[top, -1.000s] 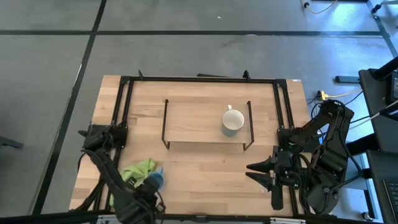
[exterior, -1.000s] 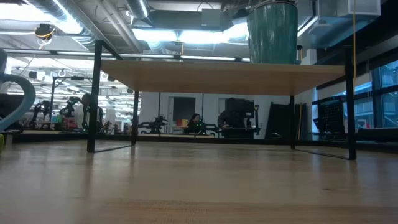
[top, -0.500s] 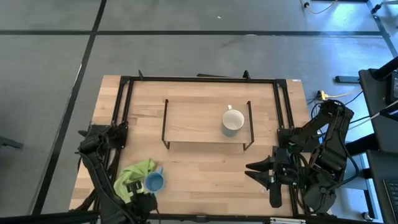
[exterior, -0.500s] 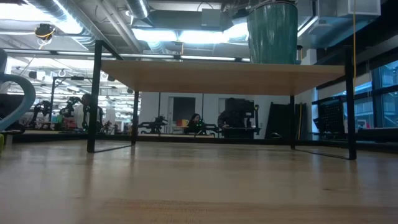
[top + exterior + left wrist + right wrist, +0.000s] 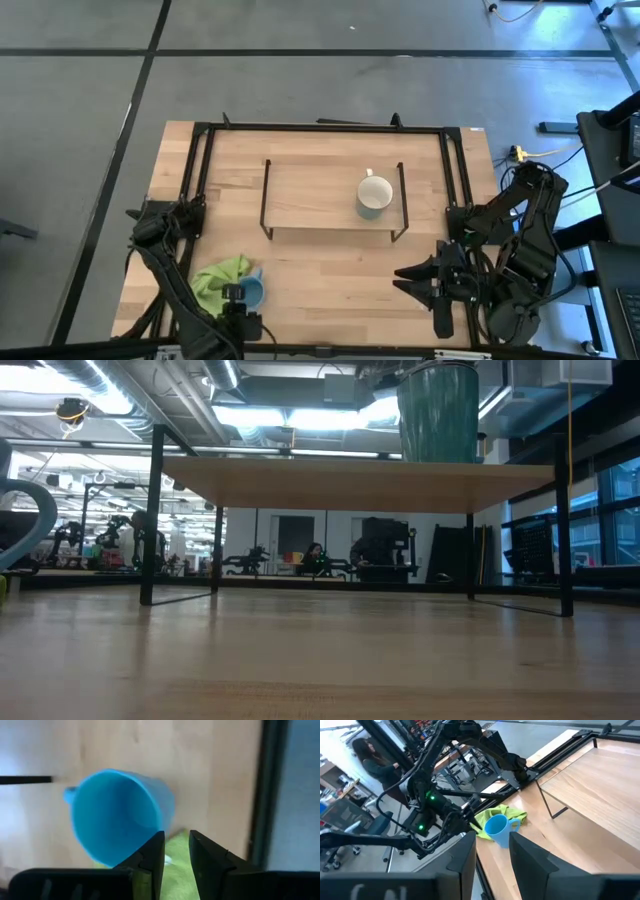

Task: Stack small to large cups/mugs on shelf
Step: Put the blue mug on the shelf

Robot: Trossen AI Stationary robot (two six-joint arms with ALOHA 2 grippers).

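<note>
A light-blue handled mug (image 5: 253, 289) stands upright on its base on the table near the near left corner, against a green cloth (image 5: 218, 275). It also shows in the left wrist view (image 5: 112, 817) and the right wrist view (image 5: 496, 829). My left gripper (image 5: 175, 847) hovers over it, its fingers a narrow gap apart, beside the mug's wall and over the cloth. A teal-green mug, white inside (image 5: 374, 195), stands on the right part of the shelf (image 5: 315, 195). My right gripper (image 5: 403, 277) waits open at the near right. The glass cup is out of view.
A black frame (image 5: 320, 128) runs along the table's far, left and right sides. The shelf's black wire legs (image 5: 150, 520) stand on the table. In the low view the mug on the shelf (image 5: 437, 410) shows at the top, with the room behind.
My left gripper has shifted a little above the blue mug, first toward the table's left edge, then back over the mug. The mug and the cloth have stayed where they were.
</note>
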